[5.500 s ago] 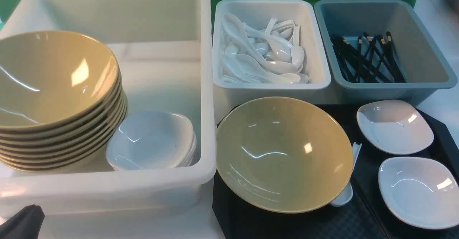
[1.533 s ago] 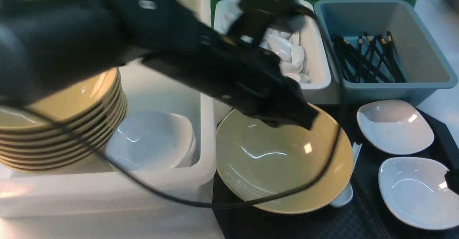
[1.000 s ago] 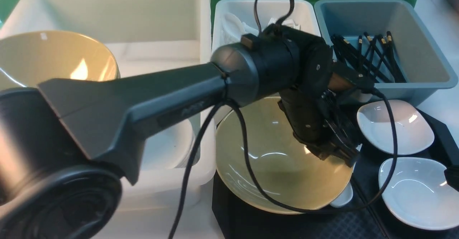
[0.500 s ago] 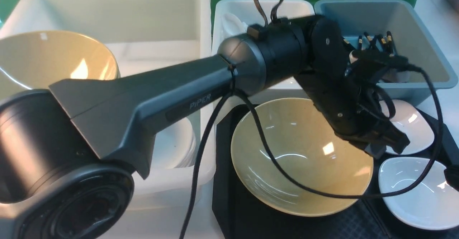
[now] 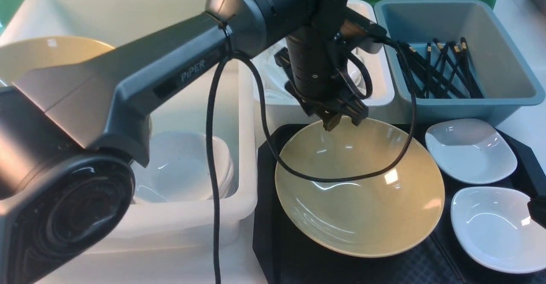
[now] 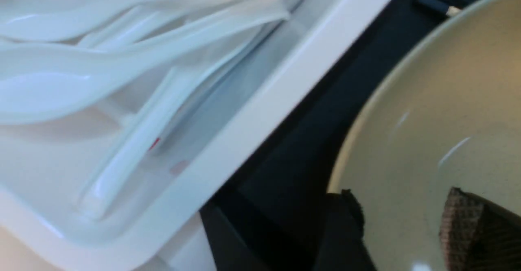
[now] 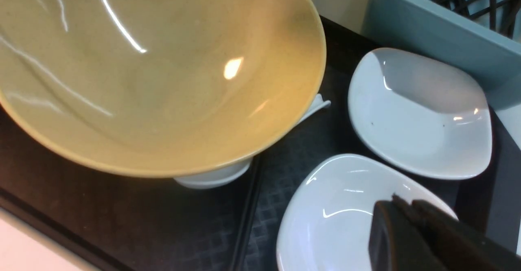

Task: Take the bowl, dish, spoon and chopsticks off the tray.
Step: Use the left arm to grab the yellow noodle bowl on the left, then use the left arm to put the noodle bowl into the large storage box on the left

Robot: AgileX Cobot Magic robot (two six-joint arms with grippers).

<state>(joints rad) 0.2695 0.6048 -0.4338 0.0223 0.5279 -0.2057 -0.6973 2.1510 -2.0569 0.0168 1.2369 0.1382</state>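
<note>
Bowl [image 5: 358,190] sits on the tray [image 5: 268,237], and in the front view your left tool [image 5: 341,121] hangs over its far rim with a cable [image 5: 332,181] looping down into it. If you lift, that loop could catch the rim. The spoon bin [image 5: 277,113] stands just behind the bowl, so a rising bowl may knock its wall. From the left wrist, the fingers [image 6: 464,226] stand apart, gripping nothing, seemingly astride the rim. On so glossy an edge, a shallow bite could slip and drop the bowl. From the right wrist, the spoon [image 7: 211,178] lies wedged under the bowl's edge, so the bowl probably rocks, and lifting could flick the spoon. Your right tool [image 7: 401,210], closed and empty, hovers over the dish [image 7: 338,210] beside the bowl, where a swinging bowl could strike it.
</note>
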